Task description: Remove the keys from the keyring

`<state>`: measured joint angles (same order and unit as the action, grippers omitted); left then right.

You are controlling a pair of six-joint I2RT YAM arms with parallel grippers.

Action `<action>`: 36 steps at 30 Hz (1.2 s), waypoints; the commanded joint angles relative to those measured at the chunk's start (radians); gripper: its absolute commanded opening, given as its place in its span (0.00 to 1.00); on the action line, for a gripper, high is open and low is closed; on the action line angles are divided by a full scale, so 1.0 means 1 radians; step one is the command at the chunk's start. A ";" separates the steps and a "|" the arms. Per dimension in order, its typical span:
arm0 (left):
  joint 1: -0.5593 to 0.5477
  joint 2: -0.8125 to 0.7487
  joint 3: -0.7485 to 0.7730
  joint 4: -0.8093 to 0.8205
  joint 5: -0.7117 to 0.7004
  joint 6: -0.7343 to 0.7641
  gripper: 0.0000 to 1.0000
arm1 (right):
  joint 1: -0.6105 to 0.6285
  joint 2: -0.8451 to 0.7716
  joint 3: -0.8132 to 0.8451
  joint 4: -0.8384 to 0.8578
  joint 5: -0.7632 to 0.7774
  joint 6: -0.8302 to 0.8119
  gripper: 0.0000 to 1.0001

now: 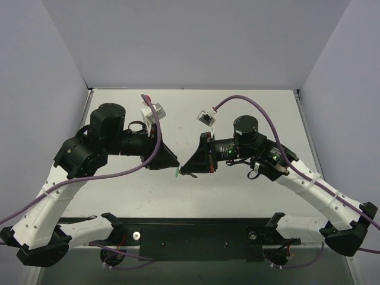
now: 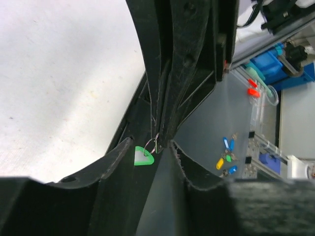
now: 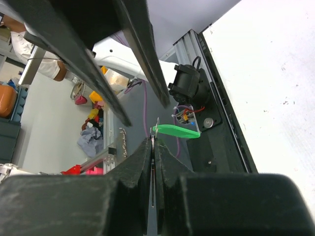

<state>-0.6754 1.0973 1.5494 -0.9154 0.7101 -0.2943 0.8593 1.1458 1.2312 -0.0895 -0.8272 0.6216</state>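
My two grippers meet tip to tip above the middle of the table. My right gripper (image 1: 185,168) is shut on the slim grey key (image 3: 153,147), which shows edge-on between its jaws. The green tag (image 3: 176,131) hangs from the thin ring (image 3: 157,123) just past those tips. It also shows in the top view (image 1: 178,174) and in the left wrist view (image 2: 142,156). My left gripper (image 1: 173,161) is open, and its fingers (image 2: 106,164) stand either side of the tag and of the right gripper's tips (image 2: 162,132). It holds nothing.
A black rail (image 1: 196,237) runs along the table's near edge between the arm bases. Purple cables (image 1: 255,104) loop over both arms. White walls close in the left, right and back. Off the table, loose coloured tags (image 2: 226,157) lie on a grey surface.
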 commanded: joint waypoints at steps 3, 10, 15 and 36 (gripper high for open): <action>-0.003 -0.053 0.143 0.004 -0.199 0.012 0.67 | 0.009 -0.035 -0.025 -0.004 0.017 -0.026 0.00; 0.004 -0.202 -0.006 0.232 -0.337 -0.150 0.71 | 0.004 -0.064 -0.024 0.013 0.046 -0.025 0.00; 0.004 -0.381 -0.365 0.614 -0.363 -0.408 0.70 | 0.003 -0.072 -0.035 0.079 0.062 0.007 0.00; 0.000 -0.467 -0.640 1.075 -0.253 -0.658 0.48 | 0.010 -0.069 -0.016 0.336 0.066 0.171 0.00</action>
<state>-0.6743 0.6411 0.9276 0.0681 0.4271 -0.9230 0.8639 1.0935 1.1973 0.1429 -0.7628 0.7696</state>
